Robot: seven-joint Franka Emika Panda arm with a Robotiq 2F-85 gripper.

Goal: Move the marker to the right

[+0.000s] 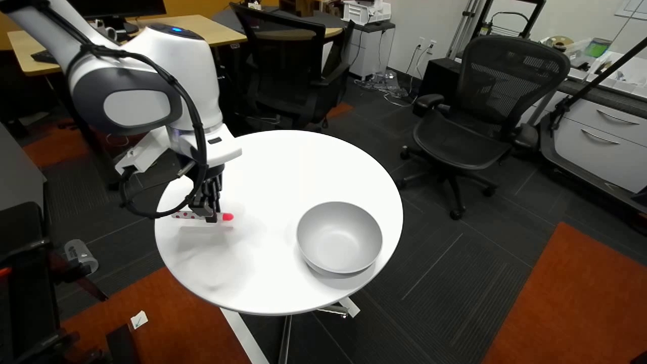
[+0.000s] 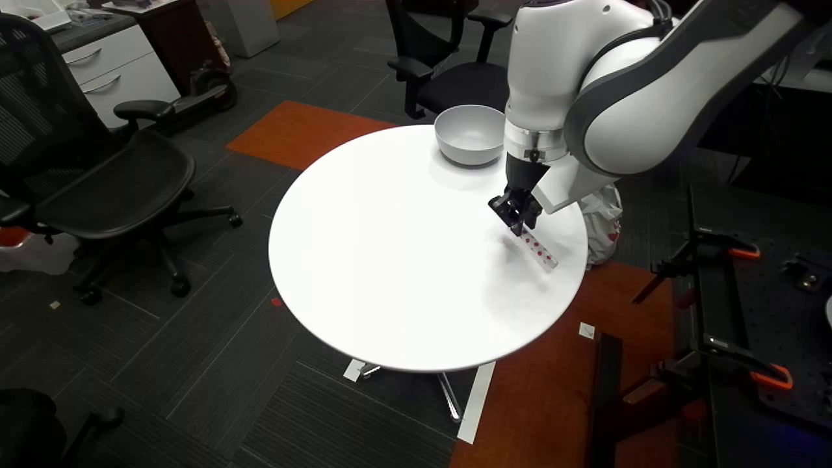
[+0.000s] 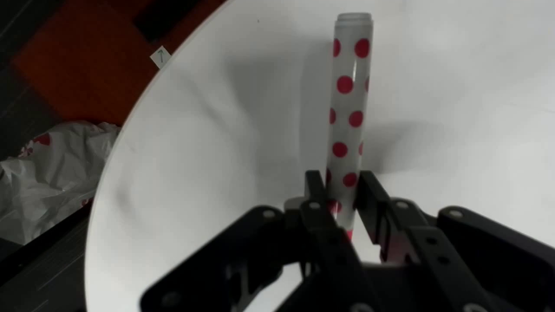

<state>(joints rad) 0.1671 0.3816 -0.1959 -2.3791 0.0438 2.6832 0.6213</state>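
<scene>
The marker (image 1: 228, 217) is white with red dots and a red end. It also shows in an exterior view (image 2: 538, 250) and in the wrist view (image 3: 347, 99). My gripper (image 1: 211, 217) is shut on the marker nearer its red end, with one finger on each side (image 3: 340, 186). The marker lies roughly level, a little above the white round table (image 1: 283, 172), with its shadow apart below it. In an exterior view my gripper (image 2: 518, 224) hides the red end.
A grey bowl (image 1: 339, 237) stands on the table near its edge, away from my gripper; it also shows in an exterior view (image 2: 469, 133). Black office chairs (image 1: 485, 101) stand around the table. A plastic bag (image 3: 60, 169) is below the table's edge.
</scene>
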